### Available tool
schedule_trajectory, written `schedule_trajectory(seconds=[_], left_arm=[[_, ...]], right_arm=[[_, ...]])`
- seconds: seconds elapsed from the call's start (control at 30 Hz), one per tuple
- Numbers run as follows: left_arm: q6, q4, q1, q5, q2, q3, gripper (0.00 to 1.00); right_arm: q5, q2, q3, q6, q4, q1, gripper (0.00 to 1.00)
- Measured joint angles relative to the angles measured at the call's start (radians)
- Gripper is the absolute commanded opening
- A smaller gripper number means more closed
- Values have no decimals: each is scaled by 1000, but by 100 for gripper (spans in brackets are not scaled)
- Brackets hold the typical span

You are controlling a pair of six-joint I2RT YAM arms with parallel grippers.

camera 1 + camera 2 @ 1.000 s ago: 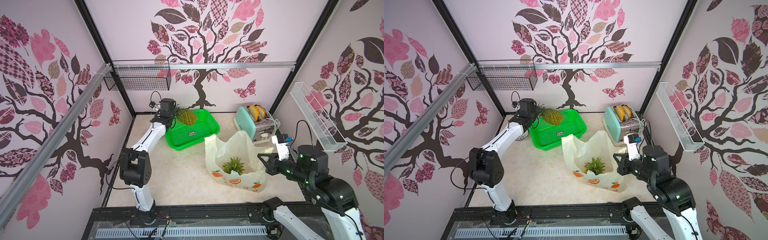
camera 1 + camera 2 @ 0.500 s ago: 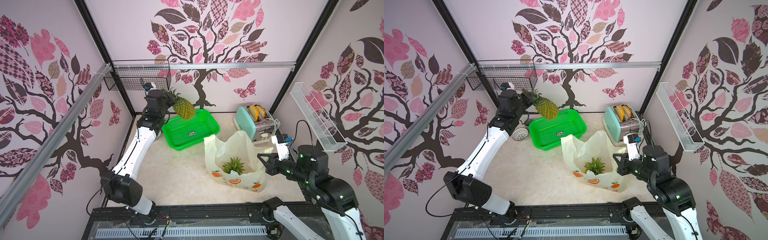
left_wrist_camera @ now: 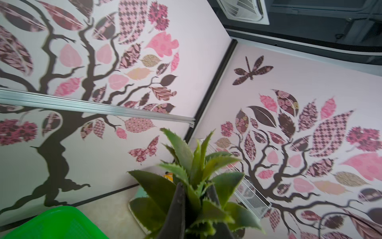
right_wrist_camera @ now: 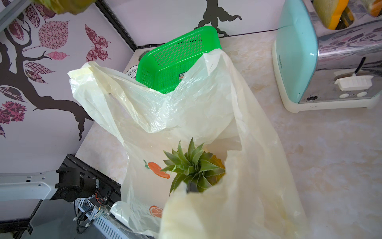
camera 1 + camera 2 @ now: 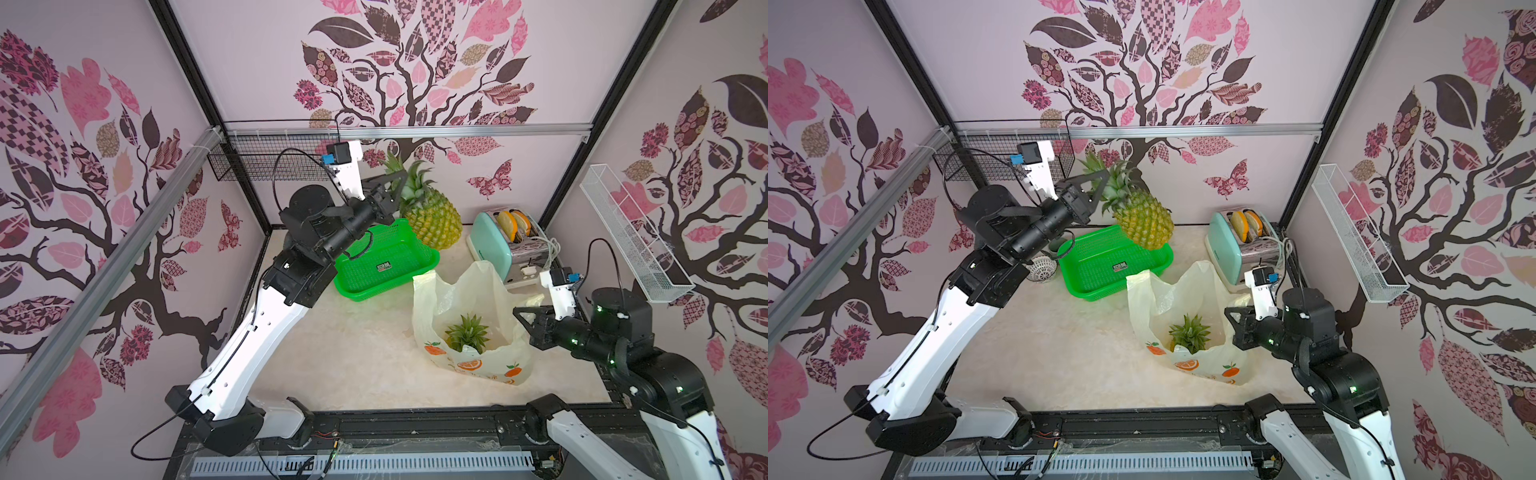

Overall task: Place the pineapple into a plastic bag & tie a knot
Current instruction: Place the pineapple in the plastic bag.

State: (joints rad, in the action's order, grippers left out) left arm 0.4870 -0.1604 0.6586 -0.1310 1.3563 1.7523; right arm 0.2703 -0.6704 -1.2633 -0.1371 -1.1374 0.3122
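1. Top views, both: grips a pineapple (image 5: 434,218) by its crown in the left claw (image 5: 398,187), aloft near the green basket (image 5: 386,262).
2. Pinches the plastic bag (image 5: 469,291) by its rim in the clenched right claw (image 5: 524,318) — bag upright and open on the bench (image 5: 353,353), just beside the basket.
3. Holds a second pineapple (image 5: 467,332) inside, crown up.

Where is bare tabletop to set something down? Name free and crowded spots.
Largest free patch: the table between the left arm, green basket and plastic bag. Smaller: in front of the toaster, beside the bag. Crowded: back right, where basket, bag and toaster sit close.
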Motion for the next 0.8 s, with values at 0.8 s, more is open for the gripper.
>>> schedule_trajectory(seconds=[0.8], left_arm=[[-125, 237, 362, -24, 115, -344, 0]], right_arm=[[18, 11, -6, 3, -7, 0, 0]])
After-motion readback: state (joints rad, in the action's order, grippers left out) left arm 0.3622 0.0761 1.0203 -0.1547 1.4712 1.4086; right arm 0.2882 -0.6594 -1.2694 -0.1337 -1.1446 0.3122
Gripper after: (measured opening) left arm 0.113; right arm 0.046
